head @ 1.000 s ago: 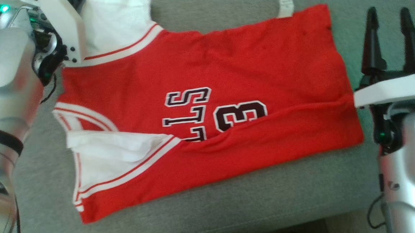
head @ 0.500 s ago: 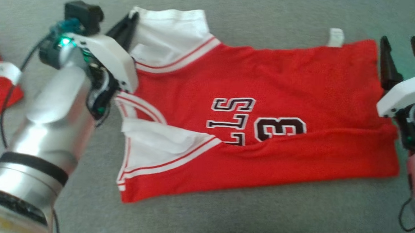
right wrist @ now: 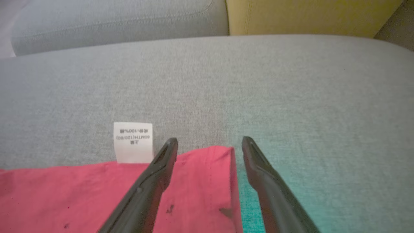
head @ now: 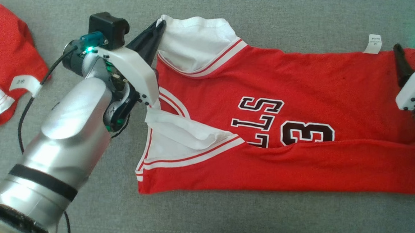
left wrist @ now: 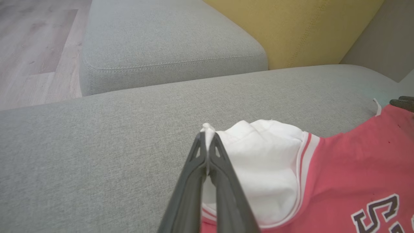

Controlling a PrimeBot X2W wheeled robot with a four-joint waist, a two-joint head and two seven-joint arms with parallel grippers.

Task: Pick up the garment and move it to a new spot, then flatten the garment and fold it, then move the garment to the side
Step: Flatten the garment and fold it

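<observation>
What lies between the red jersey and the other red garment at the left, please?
In the head view, the left gripper, shut on the jersey at its white shoulder, with its silver arm above grey cushion; the other garment lies apart.

Diffuse, even light; shadows faint and soft. Glare streaks the silver forearm (head: 68, 122) at lower left of the head view. The garment (head: 321, 84) reads saturated red there, washed pink in both wrist views. A teal cast tints the cushion (right wrist: 323, 97) at lower right of the slightly soft right wrist view.
</observation>
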